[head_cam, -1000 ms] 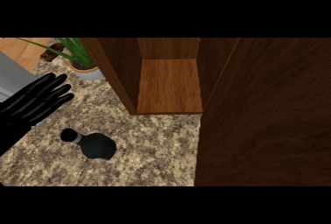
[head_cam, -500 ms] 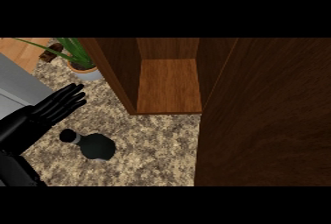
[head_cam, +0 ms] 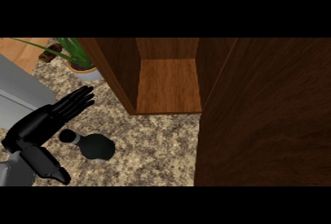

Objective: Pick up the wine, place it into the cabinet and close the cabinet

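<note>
My left hand [head_cam: 48, 124] sits at the left of the frame, fingers straight and pointing toward the upper right, thumb low near the bottom edge. It is released and holds nothing. My right hand does not show.

The wine [head_cam: 93, 145] stands on the table [head_cam: 155, 148] at lower left, a dark bottle seen from above: its cap lies just beside my palm and its body bulges to the right of that. I cannot tell whether palm and cap touch. The cabinet [head_cam: 168, 83] is open in the upper middle of the frame, its wooden shelf bare, and its door [head_cam: 265, 113] fills the right side, swung out over the table. A plant [head_cam: 77, 59] in a pot stands at upper left, near the cabinet's left wall.

The step in hand, as I judge it, is the grasp. To do it well I should bring the palm against the bottle's side below the neck, with thumb on one side and fingers on the other, and curl round the body, not the cap, so the bottle does not tip. Coming in from the side risks knocking it over, since it is tall and narrow. Once lifted, it should travel up and right, clear of the cabinet's lower front edge, and stay upright.
</note>
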